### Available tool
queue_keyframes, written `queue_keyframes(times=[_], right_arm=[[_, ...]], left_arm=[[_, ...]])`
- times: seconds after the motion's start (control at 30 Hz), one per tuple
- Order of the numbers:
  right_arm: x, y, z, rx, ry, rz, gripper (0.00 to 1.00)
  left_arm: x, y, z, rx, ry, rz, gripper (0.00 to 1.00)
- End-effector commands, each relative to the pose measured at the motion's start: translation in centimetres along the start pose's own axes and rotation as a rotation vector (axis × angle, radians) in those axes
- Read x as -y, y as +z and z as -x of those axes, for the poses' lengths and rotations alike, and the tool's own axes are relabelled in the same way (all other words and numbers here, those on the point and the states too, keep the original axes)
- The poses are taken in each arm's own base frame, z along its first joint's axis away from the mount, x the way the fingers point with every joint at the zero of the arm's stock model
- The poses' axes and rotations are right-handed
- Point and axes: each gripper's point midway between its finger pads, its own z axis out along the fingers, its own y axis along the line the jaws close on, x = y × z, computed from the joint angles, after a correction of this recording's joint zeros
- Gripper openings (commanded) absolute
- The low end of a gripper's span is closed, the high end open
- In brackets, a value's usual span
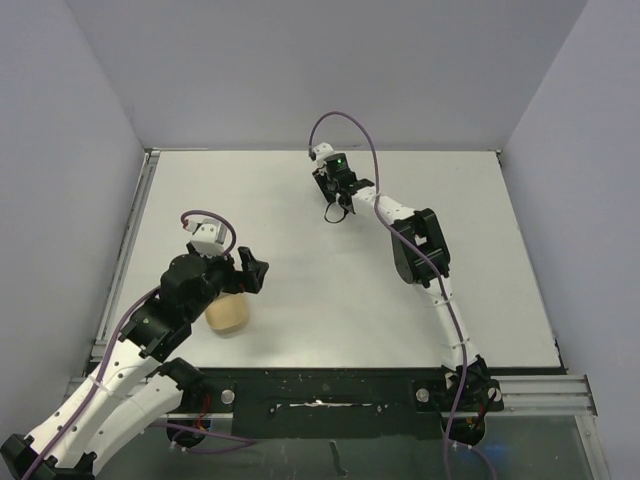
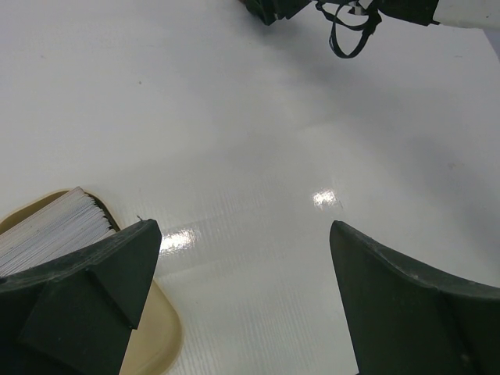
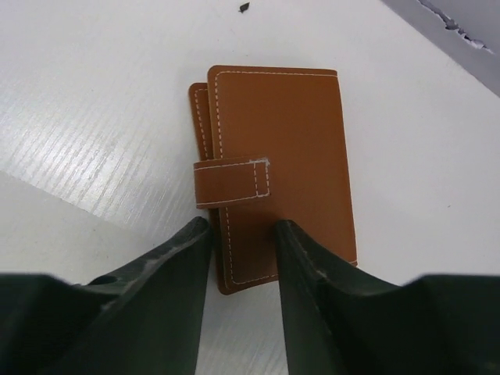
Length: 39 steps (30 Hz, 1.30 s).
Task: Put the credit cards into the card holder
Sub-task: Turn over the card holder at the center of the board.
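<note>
The card holder (image 3: 281, 133), a shut brown leather wallet with its strap across the left edge, lies flat on the white table in the right wrist view. My right gripper (image 3: 242, 226) hovers at its near left corner, jaws a narrow gap apart, one finger beside the edge and one over the cover. In the top view this gripper (image 1: 328, 185) hides the wallet. The credit cards (image 2: 55, 226), a pale stack, stand in a tan dish (image 2: 160, 336) under my left finger. My left gripper (image 2: 242, 234) is wide open and empty, just right of the dish (image 1: 228, 315).
A black cable loop (image 1: 335, 213) hangs from the right wrist and also shows in the left wrist view (image 2: 348, 39). Grey walls close the table on three sides. A metal rail (image 1: 120, 260) runs along the left edge.
</note>
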Motion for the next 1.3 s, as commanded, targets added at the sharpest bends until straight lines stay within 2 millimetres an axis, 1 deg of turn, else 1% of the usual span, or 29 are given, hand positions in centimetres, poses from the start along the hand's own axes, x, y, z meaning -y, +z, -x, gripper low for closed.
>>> queue_keyframes(times=[0.0, 0.07, 0.1, 0.17, 0.3, 0.4, 0.53, 0.7, 0.77, 0.93, 0.97, 1.03, 1.13, 1.17, 1.27], right_arm=[[0.0, -0.2, -1.3, -0.032, -0.003, 0.013, 0.33], [-0.3, -0.7, -1.9, -0.043, -0.002, 0.030, 0.25], [-0.5, -0.9, -2.1, -0.047, -0.002, 0.038, 0.23], [-0.8, -1.5, -2.0, -0.049, 0.000, 0.056, 0.14], [-1.0, -2.9, -2.5, -0.064, 0.009, 0.073, 0.01], [-1.4, -4.1, -2.9, -0.054, 0.023, 0.084, 0.00], [-2.7, -6.3, -5.0, -0.064, 0.028, 0.115, 0.00], [-4.0, -10.3, -5.4, -0.048, 0.056, 0.137, 0.00], [-5.0, -12.3, -5.4, -0.039, 0.076, 0.157, 0.00], [-8.1, -17.9, -5.5, -0.007, 0.169, 0.235, 0.00], [-8.9, -18.9, -6.2, -0.017, 0.197, 0.260, 0.00], [-10.5, -21.0, -6.0, -0.008, 0.236, 0.330, 0.00], [-12.4, -24.0, -5.7, 0.006, 0.292, 0.407, 0.00], [-13.0, -25.2, -5.3, 0.020, 0.316, 0.437, 0.00], [-15.2, -28.3, -5.0, 0.033, 0.386, 0.552, 0.00]], left_arm=[[0.8, -0.1, 2.2, 0.073, 0.008, -0.030, 0.89], [0.7, -0.1, 2.2, 0.077, 0.009, -0.030, 0.89], [0.7, -0.2, 2.3, 0.080, 0.009, -0.028, 0.89], [0.6, -0.2, 2.3, 0.082, 0.009, -0.024, 0.89], [0.5, -0.5, 2.5, 0.089, 0.008, -0.019, 0.89], [0.3, -0.7, 2.6, 0.100, 0.004, -0.011, 0.89], [0.1, -0.9, 2.9, 0.113, 0.002, 0.001, 0.89], [-0.3, -1.0, 3.0, 0.120, -0.004, 0.023, 0.89], [-0.3, -1.0, 3.0, 0.120, -0.005, 0.023, 0.89], [-0.1, -0.9, 2.9, 0.113, -0.005, 0.014, 0.87], [-0.1, -0.9, 2.8, 0.112, -0.005, 0.014, 0.87], [-0.2, -0.9, 2.8, 0.112, -0.005, 0.018, 0.87], [-0.3, -0.8, 2.9, 0.114, -0.005, 0.026, 0.87], [-0.3, -0.8, 2.9, 0.114, -0.006, 0.030, 0.86], [-0.3, -0.6, 3.0, 0.104, -0.026, 0.038, 0.86]])
